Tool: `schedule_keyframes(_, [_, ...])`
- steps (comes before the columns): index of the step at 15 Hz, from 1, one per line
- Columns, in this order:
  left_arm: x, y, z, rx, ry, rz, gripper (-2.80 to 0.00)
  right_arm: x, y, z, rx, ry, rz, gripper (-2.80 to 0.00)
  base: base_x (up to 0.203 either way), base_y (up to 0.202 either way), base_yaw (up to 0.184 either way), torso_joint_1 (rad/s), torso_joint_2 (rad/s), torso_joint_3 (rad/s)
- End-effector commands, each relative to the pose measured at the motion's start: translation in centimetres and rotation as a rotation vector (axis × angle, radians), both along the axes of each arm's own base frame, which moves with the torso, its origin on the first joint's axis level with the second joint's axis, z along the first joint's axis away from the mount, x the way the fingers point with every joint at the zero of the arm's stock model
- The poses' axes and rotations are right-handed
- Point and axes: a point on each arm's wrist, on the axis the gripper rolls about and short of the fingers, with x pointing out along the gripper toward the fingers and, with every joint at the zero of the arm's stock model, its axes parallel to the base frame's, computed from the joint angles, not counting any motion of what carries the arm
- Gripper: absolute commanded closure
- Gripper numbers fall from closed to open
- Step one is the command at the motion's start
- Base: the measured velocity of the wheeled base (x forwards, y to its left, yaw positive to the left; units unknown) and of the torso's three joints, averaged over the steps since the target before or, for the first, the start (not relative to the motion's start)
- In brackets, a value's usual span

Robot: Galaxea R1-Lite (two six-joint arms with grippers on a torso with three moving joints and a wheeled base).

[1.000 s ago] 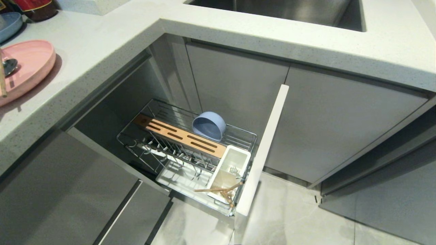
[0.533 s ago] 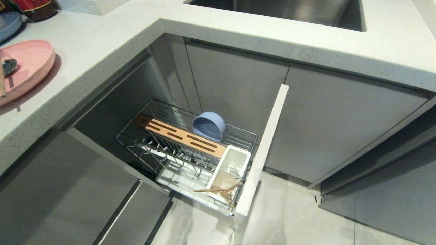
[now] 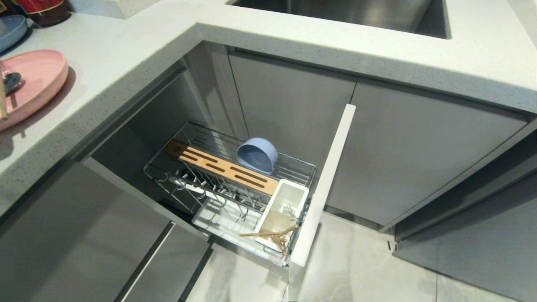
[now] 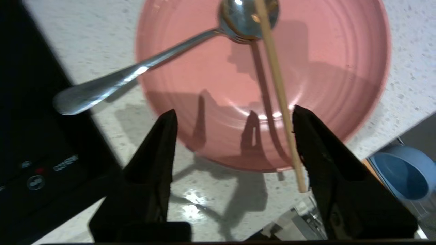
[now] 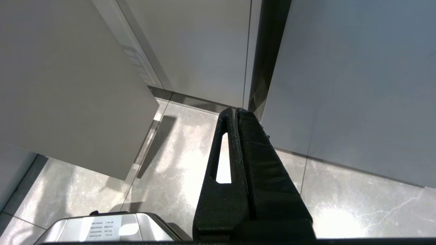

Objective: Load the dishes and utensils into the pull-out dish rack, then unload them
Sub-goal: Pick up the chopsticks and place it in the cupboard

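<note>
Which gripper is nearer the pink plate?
Left. The left gripper hovers open over the pink plate on the counter; the right gripper hangs shut near the floor, far away.

— What sort of place is this?
— A home kitchen: a speckled pale worktop (image 3: 138,50) with a steel sink (image 3: 348,12) set in, and flat grey cabinet fronts (image 3: 411,142) below.
— Anything else?
— A pull-out dish rack (image 3: 230,184) in the cabinet, and a tiled floor (image 5: 340,204) under the right end effector (image 5: 237,110).
</note>
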Motion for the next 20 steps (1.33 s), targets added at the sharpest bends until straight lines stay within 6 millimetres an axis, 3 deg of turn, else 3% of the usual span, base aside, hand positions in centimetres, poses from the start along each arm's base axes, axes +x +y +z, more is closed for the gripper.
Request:
schedule_keyframes(1, [1.3,0.0,-0.5,-0.013,0.033,-0.016,-2.8,0.0,0.0,0.0,0.0,-0.005,0.0,0.0,0.0,0.0,0.0,0.0,0.0,0.0])
schedule_keyframes(8, [3.3,0.0,-1.2,-0.044,0.064,-0.019,-2.8,0.0,0.0,0.0,0.0,-0.005,0.0,0.0,0.0,0.0,0.0,0.0,0.0,0.0])
schedule_keyframes(12, [3.4,-0.3,-1.2,-0.098,0.06,-0.128,-2.8,0.0,0.0,0.0,0.0,-0.005,0.0,0.0,0.0,0.0,0.0,0.0,0.0,0.0])
schedule_keyframes(20, [4.0,0.0,-1.6,-0.065,0.085,-0.051,-2.8,0.0,0.0,0.0,0.0,-0.005,0.0,0.0,0.0,0.0,0.0,0.0,0.0,0.0])
